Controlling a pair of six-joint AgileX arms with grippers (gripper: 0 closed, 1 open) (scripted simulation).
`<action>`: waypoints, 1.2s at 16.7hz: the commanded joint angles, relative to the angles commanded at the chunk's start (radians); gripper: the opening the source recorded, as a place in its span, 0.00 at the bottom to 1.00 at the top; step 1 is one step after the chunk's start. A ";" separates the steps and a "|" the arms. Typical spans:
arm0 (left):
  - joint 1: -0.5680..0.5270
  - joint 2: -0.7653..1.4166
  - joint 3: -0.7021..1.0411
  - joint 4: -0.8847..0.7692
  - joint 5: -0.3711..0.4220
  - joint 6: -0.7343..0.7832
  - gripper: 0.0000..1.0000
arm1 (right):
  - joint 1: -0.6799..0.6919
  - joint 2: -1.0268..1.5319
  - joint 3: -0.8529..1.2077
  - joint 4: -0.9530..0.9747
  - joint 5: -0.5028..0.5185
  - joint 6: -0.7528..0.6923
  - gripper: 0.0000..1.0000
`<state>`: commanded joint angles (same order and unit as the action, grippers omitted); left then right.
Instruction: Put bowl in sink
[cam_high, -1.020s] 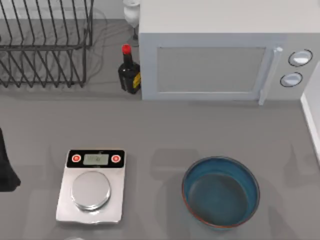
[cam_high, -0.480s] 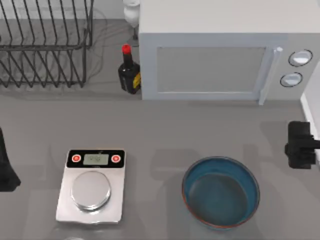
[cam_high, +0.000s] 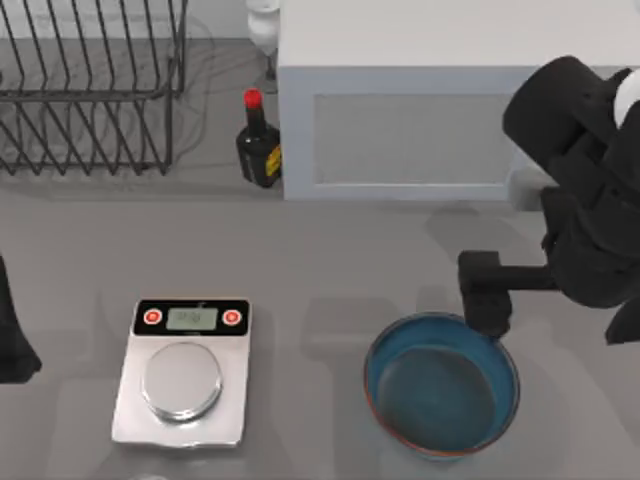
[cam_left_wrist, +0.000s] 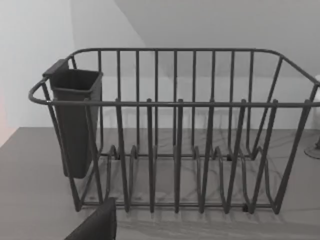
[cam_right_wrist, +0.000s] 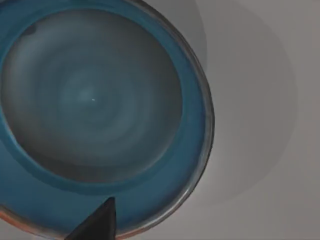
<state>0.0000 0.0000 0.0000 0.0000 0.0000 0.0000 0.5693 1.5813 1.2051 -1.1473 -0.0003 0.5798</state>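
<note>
One wide teal-blue glazed bowl (cam_high: 441, 385) is being hovered over at its far rim by the right gripper (cam_high: 487, 296), finger state unclear, for a rim grasp.

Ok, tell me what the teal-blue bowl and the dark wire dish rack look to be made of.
The wide teal-blue bowl with reddish-brown rim looks like glazed ceramic: glossy inside, faint concentric rings in the right wrist view. The dark wire dish rack looks like coated or painted metal: thin, bent rods, matte grey sheen.

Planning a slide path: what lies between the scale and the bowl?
Nothing: in the top view, bare grey table separates the scale from the bowl.
</note>
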 joint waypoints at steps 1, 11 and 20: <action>0.000 0.000 0.000 0.000 0.000 0.000 1.00 | 0.011 0.030 0.026 -0.021 0.000 0.012 1.00; 0.000 0.000 0.000 0.000 0.000 0.000 1.00 | 0.021 0.080 -0.003 0.031 0.001 0.022 1.00; 0.000 0.000 0.000 0.000 0.000 0.000 1.00 | 0.027 0.189 -0.218 0.360 0.001 0.030 1.00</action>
<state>0.0000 0.0000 0.0000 0.0000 0.0000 0.0000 0.5964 1.7703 0.9872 -0.7878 0.0005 0.6096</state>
